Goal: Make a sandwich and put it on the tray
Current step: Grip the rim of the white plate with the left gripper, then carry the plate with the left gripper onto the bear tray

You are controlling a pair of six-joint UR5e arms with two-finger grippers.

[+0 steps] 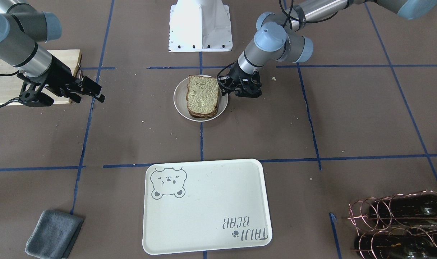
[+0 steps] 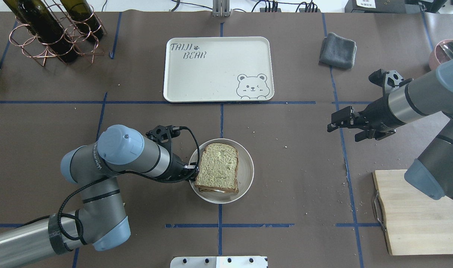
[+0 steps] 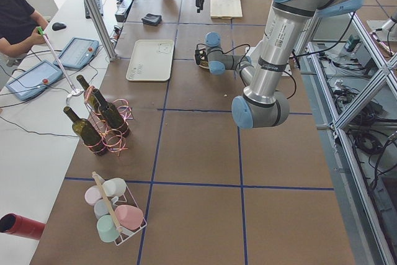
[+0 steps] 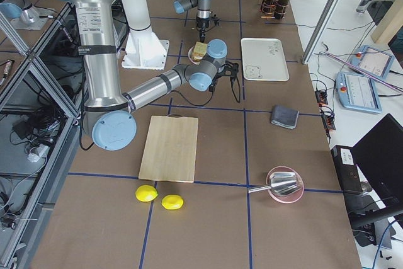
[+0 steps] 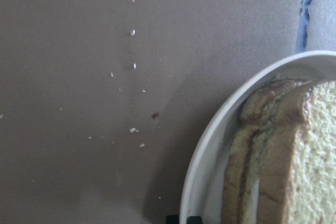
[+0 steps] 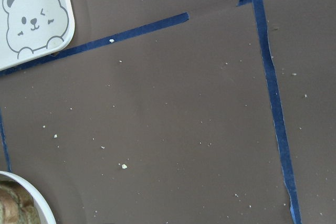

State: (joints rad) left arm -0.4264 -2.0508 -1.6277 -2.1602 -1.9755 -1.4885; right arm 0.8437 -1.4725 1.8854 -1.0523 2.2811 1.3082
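Observation:
The sandwich (image 2: 217,167) of speckled bread slices lies on a small round white plate (image 2: 247,175) at the table's middle; a sliver of white filling shows at its near edge. My left gripper (image 2: 193,173) is at the plate's rim, with its fingertips close together on the rim (image 5: 210,150) in the left wrist view, beside the sandwich (image 5: 283,156). The white bear tray (image 2: 211,74) lies bare beyond the plate. My right gripper (image 2: 338,128) is open and empty, held above the table far to the right. The front view also shows the sandwich (image 1: 203,95), the tray (image 1: 204,201) and both grippers, left (image 1: 228,92) and right (image 1: 92,95).
A wooden cutting board (image 2: 416,212) lies near right under my right arm. A grey cloth (image 2: 338,50) sits right of the tray. A copper wine rack with bottles (image 2: 51,33) stands far left. A pink bowl (image 2: 442,52) sits at the far right edge. Crumbs dot the table.

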